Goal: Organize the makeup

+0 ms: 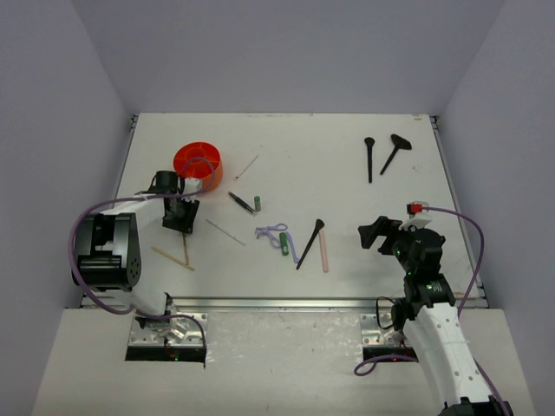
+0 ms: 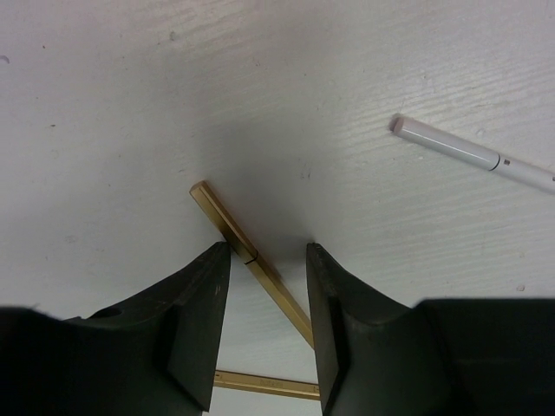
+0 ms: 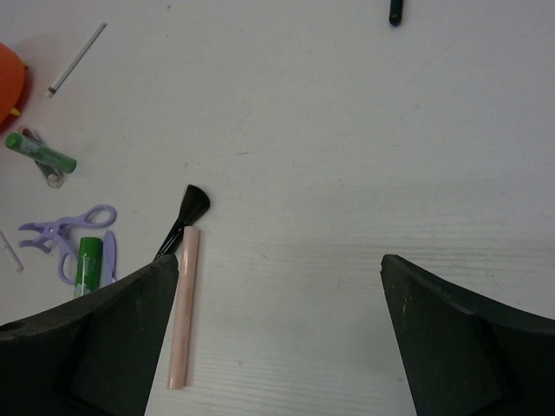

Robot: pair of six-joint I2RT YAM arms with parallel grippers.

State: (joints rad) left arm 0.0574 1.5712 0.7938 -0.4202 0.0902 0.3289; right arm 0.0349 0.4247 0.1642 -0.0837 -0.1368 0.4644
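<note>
Dark fingers of the left gripper (image 2: 269, 251) stand narrow astride a thin gold stick (image 2: 227, 217) lying flat on the white table (image 2: 130, 104), not yet pinching. It lies slantwise, so closing may swivel or flick it away. Right gripper (image 3: 279, 260) gapes wide, empty, beside a pale pink stick (image 3: 185, 312).

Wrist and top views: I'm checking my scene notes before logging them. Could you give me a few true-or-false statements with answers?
The left gripper straddles a tan stick. True.
The right gripper holds the pink stick. False: it is open and empty; the stick lies loose beside it.
The orange tub stands next to the right gripper. False: it stands near the left one.
A green tube lies by the lilac tool. True.
</note>
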